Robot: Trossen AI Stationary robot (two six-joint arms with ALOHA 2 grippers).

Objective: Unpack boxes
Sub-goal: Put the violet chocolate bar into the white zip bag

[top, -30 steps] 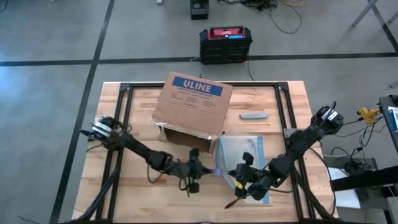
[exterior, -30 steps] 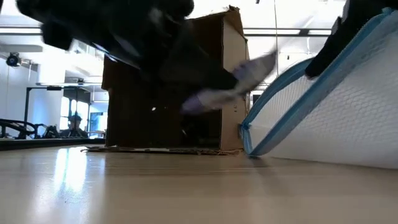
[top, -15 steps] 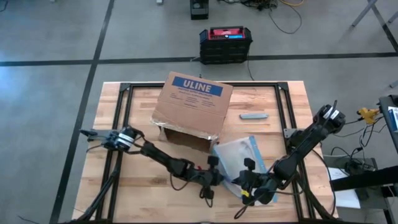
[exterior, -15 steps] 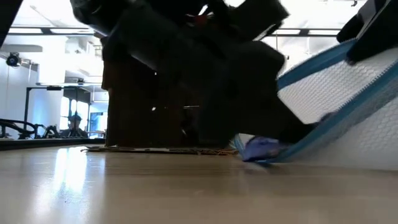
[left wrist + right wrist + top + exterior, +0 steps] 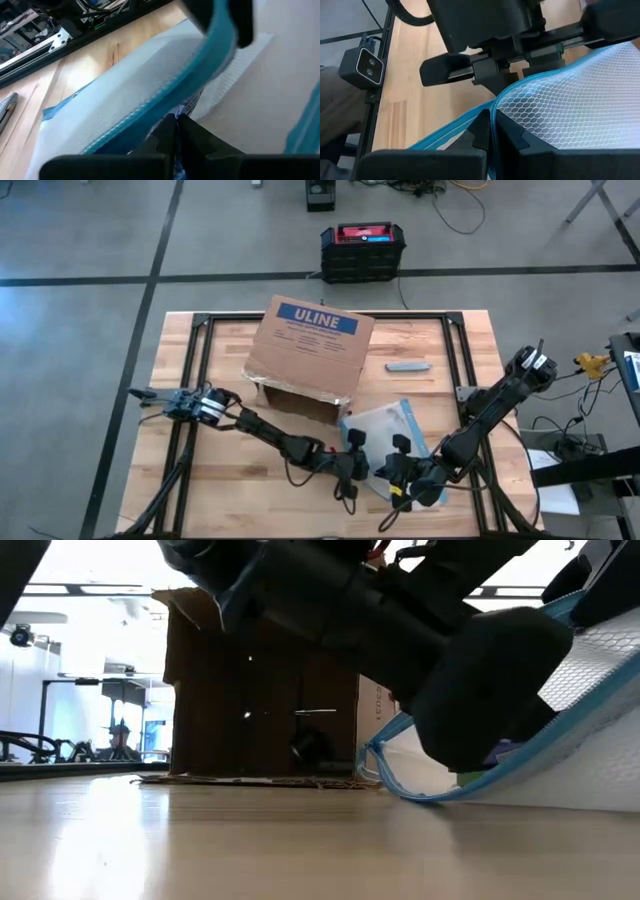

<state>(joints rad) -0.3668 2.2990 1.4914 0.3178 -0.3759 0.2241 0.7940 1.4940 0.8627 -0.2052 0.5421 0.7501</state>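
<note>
The brown cardboard box (image 5: 312, 348) with the blue ULINE label stands at the table's far middle, its dark opening (image 5: 300, 745) facing the near edge and a flap flat on the wood. In front of it lies a clear, blue-edged mesh pouch (image 5: 385, 430). My left gripper (image 5: 358, 465) is shut at the pouch's near left corner. My right gripper (image 5: 398, 478) is shut on the pouch's near edge, close beside it. In the low view the left gripper (image 5: 480, 680) hides part of the pouch (image 5: 600, 730). My left gripper pinches a small blue-and-white tab (image 5: 186, 106) between its two fingertips, right under the pouch's blue zip edge (image 5: 165, 95). It comes slanting down from the table's left. My right gripper pinches the pouch's blue edge (image 5: 492, 107) between its two fingers, slanting down from the table's right. That end of the pouch is raised and tilted, while its lower edge (image 5: 430, 797) rests on the table.
A small grey flat thing (image 5: 407, 366) lies right of the box. A black crate with a red top (image 5: 362, 248) stands on the floor beyond the far edge. Bare wood (image 5: 230, 480) lies at the near left.
My left gripper has gone toward the table's right edge and a little down, rolling about its own line, and now sits at the pouch's near left corner beside my right gripper. The small tab has travelled with it. The pouch's near left corner has shifted.
</note>
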